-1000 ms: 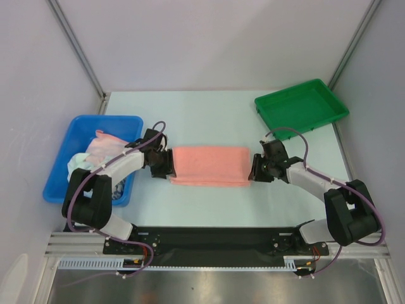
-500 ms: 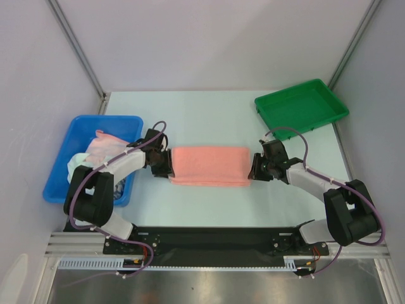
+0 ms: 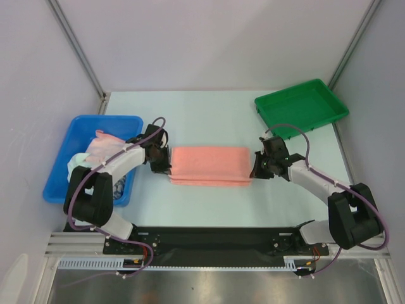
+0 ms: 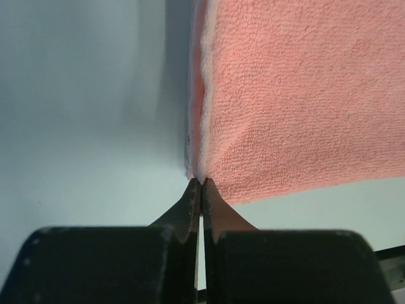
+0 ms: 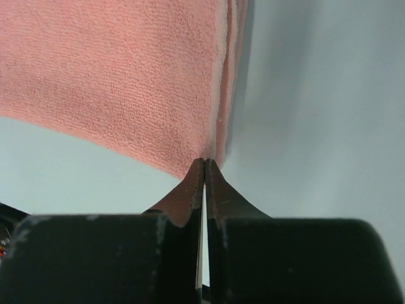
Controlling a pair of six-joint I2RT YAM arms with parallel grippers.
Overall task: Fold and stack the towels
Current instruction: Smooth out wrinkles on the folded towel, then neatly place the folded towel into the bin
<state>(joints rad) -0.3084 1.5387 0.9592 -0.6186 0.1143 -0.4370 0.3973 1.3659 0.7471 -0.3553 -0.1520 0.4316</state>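
Pale tabletop (image 3: 209, 120) carries a folded salmon-pink towel (image 3: 210, 164) at its middle, between both arms. At its left end the left gripper (image 3: 166, 166) is at a corner, fingers pressed together (cloth edge meeting the tips); the right gripper (image 3: 254, 168) is at the right end likewise. More towels (image 3: 101, 149) sit in the blue bin (image 3: 63, 164).

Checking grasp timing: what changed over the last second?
Both closed: the left end effector and right end effector are now at opposite ends of the folded pink towel, after standing open beside it. The towel, blue bin and green tray stayed put.
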